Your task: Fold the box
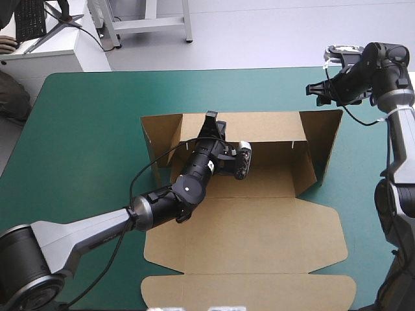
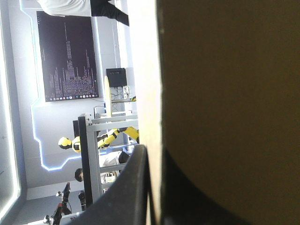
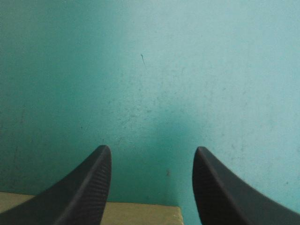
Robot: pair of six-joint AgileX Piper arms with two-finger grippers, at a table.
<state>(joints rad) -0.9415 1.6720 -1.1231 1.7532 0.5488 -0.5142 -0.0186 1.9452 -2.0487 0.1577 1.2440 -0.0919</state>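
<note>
While left tool (image 1: pixel 211 118) pinches box (image 1: pixel 259 240), right tool (image 3: pixel 152 152) overhangs teal-green cover (image 3: pixel 150 70).

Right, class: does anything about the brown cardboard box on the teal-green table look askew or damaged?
No damage shows. The brown cardboard box is half folded: its far wall stands, pinched by the left gripper, while both end flaps splay outward, untucked.

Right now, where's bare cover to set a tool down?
Widest: teal-green cover left of the box, out to the table's edge. Also the far strip behind its back wall. Crowded: left pincer shut on that wall; right pincer open over the far right corner.
</note>
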